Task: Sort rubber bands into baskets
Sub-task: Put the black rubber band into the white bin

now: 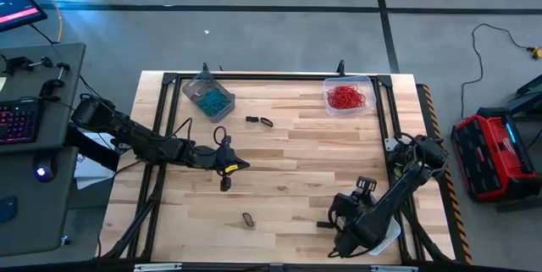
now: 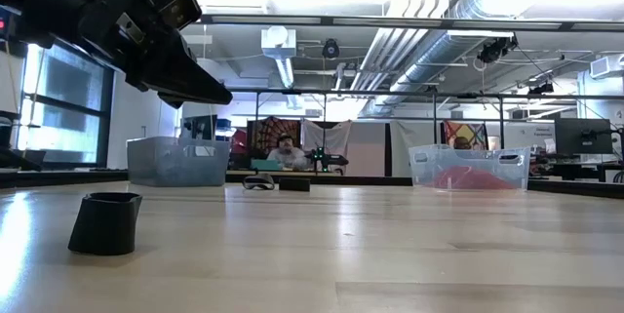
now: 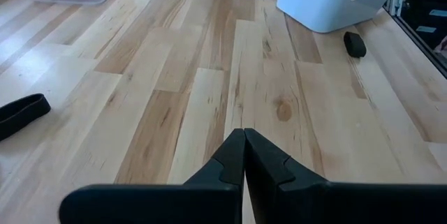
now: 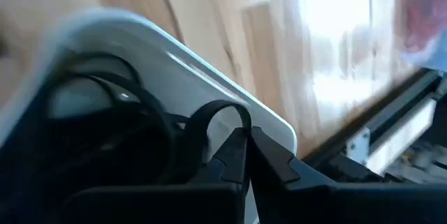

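Nearest the low camera, a black rubber band (image 2: 105, 222) stands unsorted on the worktop (image 1: 288, 162). Left gripper (image 1: 244, 165) hovers beyond it, fingers clenched, empty. Right gripper (image 4: 246, 137), clenched, noses into the whitish basket (image 1: 388, 236), apparently depositing black bands.

Wooden table (image 1: 288, 153): three baskets (image 1: 208, 96) at edges, loose black rubber bands (image 1: 260, 121) scattered between.

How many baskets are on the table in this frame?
3: a grey-tinted basket with teal bands at the far left, a clear basket with red bands at the far right, and a whitish basket at the near right, mostly hidden under the right arm.
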`<state>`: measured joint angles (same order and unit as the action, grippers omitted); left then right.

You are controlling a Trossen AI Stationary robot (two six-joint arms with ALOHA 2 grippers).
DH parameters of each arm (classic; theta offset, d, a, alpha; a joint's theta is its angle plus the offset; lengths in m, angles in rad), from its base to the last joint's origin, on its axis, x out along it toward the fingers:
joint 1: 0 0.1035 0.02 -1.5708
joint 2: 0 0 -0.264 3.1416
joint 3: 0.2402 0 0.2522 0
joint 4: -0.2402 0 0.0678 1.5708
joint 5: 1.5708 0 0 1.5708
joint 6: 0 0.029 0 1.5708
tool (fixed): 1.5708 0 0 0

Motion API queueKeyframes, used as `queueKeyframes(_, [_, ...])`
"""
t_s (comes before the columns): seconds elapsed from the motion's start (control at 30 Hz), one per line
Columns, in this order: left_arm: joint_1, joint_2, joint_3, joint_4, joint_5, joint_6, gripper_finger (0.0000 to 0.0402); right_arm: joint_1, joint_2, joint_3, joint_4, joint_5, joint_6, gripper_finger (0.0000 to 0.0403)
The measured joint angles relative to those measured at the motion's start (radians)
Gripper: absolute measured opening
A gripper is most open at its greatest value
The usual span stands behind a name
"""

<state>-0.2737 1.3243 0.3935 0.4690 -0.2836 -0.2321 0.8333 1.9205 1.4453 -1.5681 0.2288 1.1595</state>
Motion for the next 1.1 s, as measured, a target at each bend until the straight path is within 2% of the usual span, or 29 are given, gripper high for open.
queueKeyframes(0.2, [0.0, 0.0, 0.0, -0.001, 0.0, 0.0, 0.0, -0.001, 0.0, -0.114, 0.007, -0.091, 0.007, 0.0])
queueKeyframes(0.33, [0.0, 0.0, 0.0, -0.001, 0.0, 0.0, 0.0, -0.001, 0.0, -0.131, 0.004, -0.117, 0.022, 0.0009])
queueKeyframes(0.43, [0.0, 0.0, 0.0, 0.0, 0.0, -0.001, 0.0, -0.001, 0.0, -0.1, -0.003, -0.125, 0.033, 0.0038])
queueKeyframes(0.67, [0.0, 0.0, 0.0, 0.0, 0.0, 0.0, 0.0, 0.0, 0.0, 0.006, -0.002, -0.079, 0.048, 0.0139])
queueKeyframes(0.77, [0.0, 0.0, 0.0, 0.0, -0.026, 0.007, 0.0, 0.0, 0.0, 0.061, -0.003, -0.054, 0.048, 0.0163])
queueKeyframes(0.83, [0.009, 0.0, 0.01, -0.016, -0.032, 0.043, 0.0, 0.0, 0.0, 0.097, -0.002, -0.019, 0.036, 0.0159])
queueKeyframes(0.9, [0.03, 0.0, 0.042, -0.064, -0.032, 0.08, 0.0, -0.005, 0.0, 0.115, 0.011, 0.038, 0.015, 0.0134])
queueKeyframes(1.03, [0.107, 0.0, 0.133, -0.251, 0.013, 0.119, 0.0, -0.021, 0.0, 0.093, 0.091, 0.197, -0.089, 0.004])
queueKeyframes(1.1, [0.154, 0.0, 0.177, -0.328, 0.05, 0.146, 0.0, -0.05, -0.004, 0.063, 0.163, 0.22, -0.186, 0.0012])
